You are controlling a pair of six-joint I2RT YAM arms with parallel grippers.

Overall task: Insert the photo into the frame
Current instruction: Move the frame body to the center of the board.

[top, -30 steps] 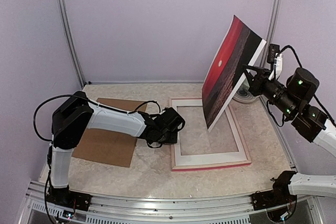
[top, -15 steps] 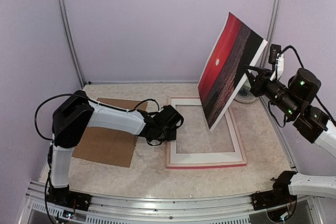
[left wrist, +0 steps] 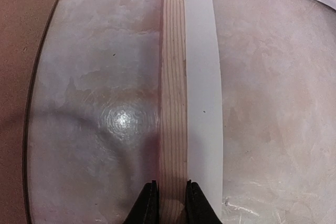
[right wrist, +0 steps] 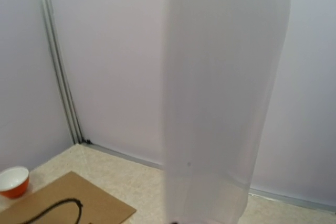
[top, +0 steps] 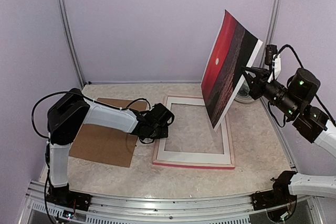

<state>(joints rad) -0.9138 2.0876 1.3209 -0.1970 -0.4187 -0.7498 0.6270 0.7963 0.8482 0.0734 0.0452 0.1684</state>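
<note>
the table [top: 210, 182] has a pale, marbled top with a slight gloss that throws back a bright spot of light in the left wrist view. on it the frame [top: 194, 159] lies flat, a large open rectangle with its pale back upward and a thin line of bright pink along its near edge. the left gripper [left wrist: 170, 205] reaches in low from the left, its two dark fingers [left wrist: 148, 205] clamped on the frame's left rail. close up, that rail [left wrist: 173, 77] is straight-grained pale wood with a smooth white strip along its inner side. just left of the frame, apart from it, lies a flat brown board [top: 105, 140] with a matte, cardboard-like face and sharp corners. to the right the photo [top: 226, 72] hangs in the air, a thin stiff sheet tilted steeply, red sky and small white sun facing left. its lowest corner lines up with the frame's right rail, and i cannot tell whether they touch. the right gripper [top: 247, 73] pinches the photo's right edge with its fingers closed on it. from the right wrist only the plain white back [right wrist: 220, 103] shows, blurred and broad. past it a small orange bowl [right wrist: 13, 181] with a white inside sits at the far left. smooth lilac walls [top: 157, 24] close the back.
</note>
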